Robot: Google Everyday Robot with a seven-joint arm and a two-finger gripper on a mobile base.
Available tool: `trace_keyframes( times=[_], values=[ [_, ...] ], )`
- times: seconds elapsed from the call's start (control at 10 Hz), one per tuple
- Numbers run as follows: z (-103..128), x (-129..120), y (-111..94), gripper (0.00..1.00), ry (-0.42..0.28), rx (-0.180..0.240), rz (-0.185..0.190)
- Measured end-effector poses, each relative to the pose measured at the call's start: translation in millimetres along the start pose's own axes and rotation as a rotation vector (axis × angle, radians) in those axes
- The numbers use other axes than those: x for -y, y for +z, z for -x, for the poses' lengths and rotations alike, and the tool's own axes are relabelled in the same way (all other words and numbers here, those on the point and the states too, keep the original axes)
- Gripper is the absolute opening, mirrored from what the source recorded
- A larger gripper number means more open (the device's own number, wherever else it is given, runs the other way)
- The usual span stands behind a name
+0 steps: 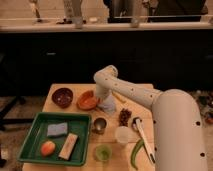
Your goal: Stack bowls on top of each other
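The orange bowl (87, 101) sits on the wooden table (142, 92), left of centre. The dark maroon bowl (62, 96) stands apart, just to its left. My white arm reaches from the right, bends at an elbow above the table and comes down. My gripper (105, 102) is low at the right rim of the orange bowl. I cannot tell whether it touches the bowl.
A green tray (30, 142) at the front left holds a blue sponge (57, 129), an orange fruit (48, 147) and a wooden block (68, 146). A metal cup (99, 124), white cup (122, 134), green cup (103, 152), green pepper (136, 152) and dark brown item (124, 116) stand in front.
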Motion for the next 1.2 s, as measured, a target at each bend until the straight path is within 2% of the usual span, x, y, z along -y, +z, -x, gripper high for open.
trace_keyframes(
  times=[0.8, 1.2],
  values=[
    [1, 16, -26, 0.0, -0.045, -0.022, -0.089],
    [5, 32, -47, 0.0, -0.076, -0.039, -0.136]
  ],
)
